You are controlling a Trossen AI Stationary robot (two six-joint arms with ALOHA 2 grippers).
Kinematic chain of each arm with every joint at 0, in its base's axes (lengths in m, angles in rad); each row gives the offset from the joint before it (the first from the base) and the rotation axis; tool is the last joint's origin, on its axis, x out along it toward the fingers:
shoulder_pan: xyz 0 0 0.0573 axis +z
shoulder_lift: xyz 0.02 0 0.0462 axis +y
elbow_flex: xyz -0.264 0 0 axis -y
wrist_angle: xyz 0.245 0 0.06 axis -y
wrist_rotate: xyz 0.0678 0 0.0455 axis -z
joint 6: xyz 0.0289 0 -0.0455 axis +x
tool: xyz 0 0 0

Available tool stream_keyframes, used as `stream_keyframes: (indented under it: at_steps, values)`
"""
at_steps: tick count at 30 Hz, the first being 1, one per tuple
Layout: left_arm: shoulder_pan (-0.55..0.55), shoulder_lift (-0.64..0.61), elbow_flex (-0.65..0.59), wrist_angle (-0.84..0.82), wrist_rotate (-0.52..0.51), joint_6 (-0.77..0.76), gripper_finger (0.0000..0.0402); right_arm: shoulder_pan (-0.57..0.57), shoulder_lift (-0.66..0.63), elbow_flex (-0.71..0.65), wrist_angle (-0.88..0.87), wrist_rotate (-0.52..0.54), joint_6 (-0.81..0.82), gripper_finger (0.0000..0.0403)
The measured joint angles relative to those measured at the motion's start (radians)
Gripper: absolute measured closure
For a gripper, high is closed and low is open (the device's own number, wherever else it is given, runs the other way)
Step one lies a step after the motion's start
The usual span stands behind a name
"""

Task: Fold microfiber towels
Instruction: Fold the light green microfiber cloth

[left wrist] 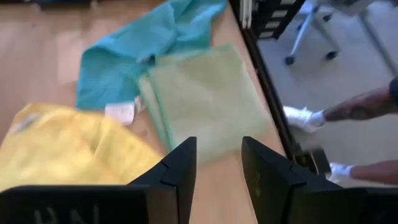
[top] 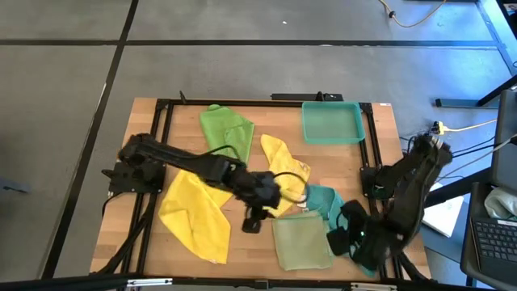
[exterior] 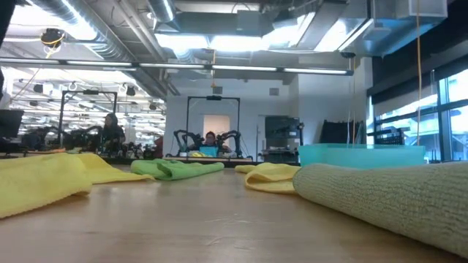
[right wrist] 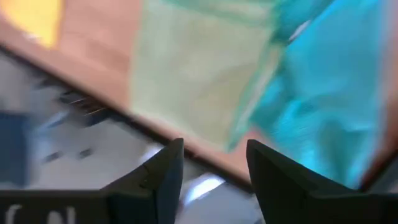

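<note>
A folded pale olive-green towel point(top: 302, 242) lies flat near the table's front edge, with a crumpled teal towel point(top: 325, 200) just behind it. One yellow towel point(top: 194, 214) lies at the front left and another point(top: 283, 162) at mid-table. A bright green towel point(top: 226, 129) lies at the back. My left gripper point(left wrist: 217, 146) hovers open above the table, just left of the olive towel point(left wrist: 205, 93), with nothing between its fingers. My right gripper point(right wrist: 214, 149) hovers open above the olive towel's right side point(right wrist: 193, 68), near the front edge, and holds nothing.
A rigid teal tray point(top: 331, 121) stands at the back right. A black frame point(top: 161, 105) runs around the tabletop. In the left wrist view a person's legs and white shoes point(left wrist: 305, 118) show on the floor beyond the table's front edge.
</note>
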Motion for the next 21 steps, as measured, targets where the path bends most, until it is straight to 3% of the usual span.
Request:
stream_keyframes:
  at_steps: [8, 14, 21]
  values:
    - [-0.131, -0.102, 0.000, -0.144, -0.252, -0.116, 0.0283, -0.047, -0.194, -0.547, 0.649, -0.047, 0.003, 0.0225]
    - [-0.196, -0.150, 0.000, -0.252, -0.383, -0.230, 0.0282, -0.080, -0.211, -0.767, 0.826, -0.110, 0.014, 0.0214]
    - [-0.211, -0.165, 0.000, -0.267, -0.427, -0.333, 0.0282, -0.101, -0.212, -0.907, 0.922, -0.138, 0.018, 0.0156]
